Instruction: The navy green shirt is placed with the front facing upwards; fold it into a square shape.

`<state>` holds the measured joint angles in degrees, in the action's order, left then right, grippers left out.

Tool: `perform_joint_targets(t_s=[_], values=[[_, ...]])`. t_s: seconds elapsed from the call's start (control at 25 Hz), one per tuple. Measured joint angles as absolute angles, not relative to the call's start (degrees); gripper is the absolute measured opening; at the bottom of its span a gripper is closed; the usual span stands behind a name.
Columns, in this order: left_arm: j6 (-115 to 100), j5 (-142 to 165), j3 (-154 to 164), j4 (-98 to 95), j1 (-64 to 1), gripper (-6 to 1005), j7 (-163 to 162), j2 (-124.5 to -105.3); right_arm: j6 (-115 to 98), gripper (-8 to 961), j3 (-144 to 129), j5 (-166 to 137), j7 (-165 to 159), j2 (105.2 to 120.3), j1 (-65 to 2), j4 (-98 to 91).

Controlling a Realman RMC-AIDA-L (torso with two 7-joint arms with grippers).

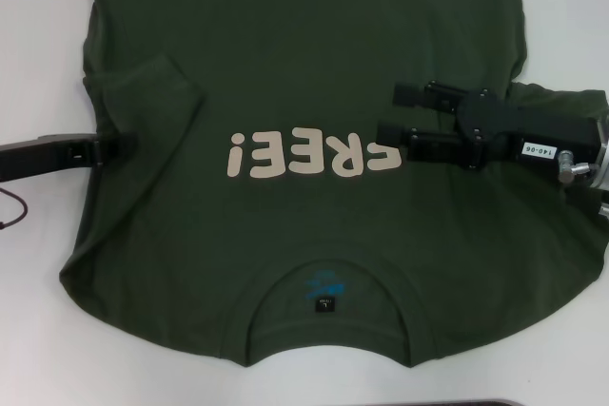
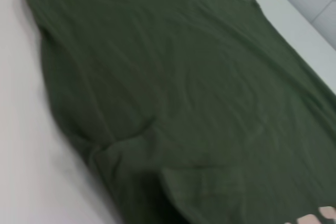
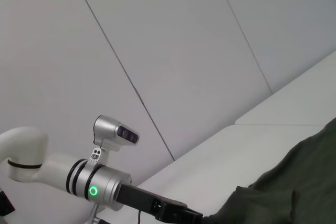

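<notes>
The navy green shirt (image 1: 304,54) lies spread on the white table, front up, with its collar (image 1: 328,306) nearest me and the cream letters "FREE!" (image 1: 314,154) across the chest. Its left sleeve (image 1: 152,102) is folded inward over the body. My left gripper (image 1: 122,145) reaches in from the left edge, its tip buried in the fabric at that fold. Over the shirt's right side my right gripper (image 1: 392,112) hovers open beside the letters, holding nothing. The left wrist view shows the shirt's body (image 2: 184,87) and the folded sleeve (image 2: 157,182).
Bare white table (image 1: 48,330) shows to the left and along the near edge. A thin cable (image 1: 9,208) hangs from my left arm at the far left. In the right wrist view my left arm (image 3: 105,188) stands before a pale wall.
</notes>
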<state>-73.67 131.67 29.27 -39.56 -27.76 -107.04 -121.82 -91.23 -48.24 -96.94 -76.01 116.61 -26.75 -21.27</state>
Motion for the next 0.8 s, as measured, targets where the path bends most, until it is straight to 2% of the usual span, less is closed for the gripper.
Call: perform_joint_targets(t_s=[0.8], values=[[-78.80,131.47,29.35,-36.69,-29.73,75,-107.76,-123.47,-91.23,914,-47.54,-96.94,-75.83,116.81,-26.75,-21.27]])
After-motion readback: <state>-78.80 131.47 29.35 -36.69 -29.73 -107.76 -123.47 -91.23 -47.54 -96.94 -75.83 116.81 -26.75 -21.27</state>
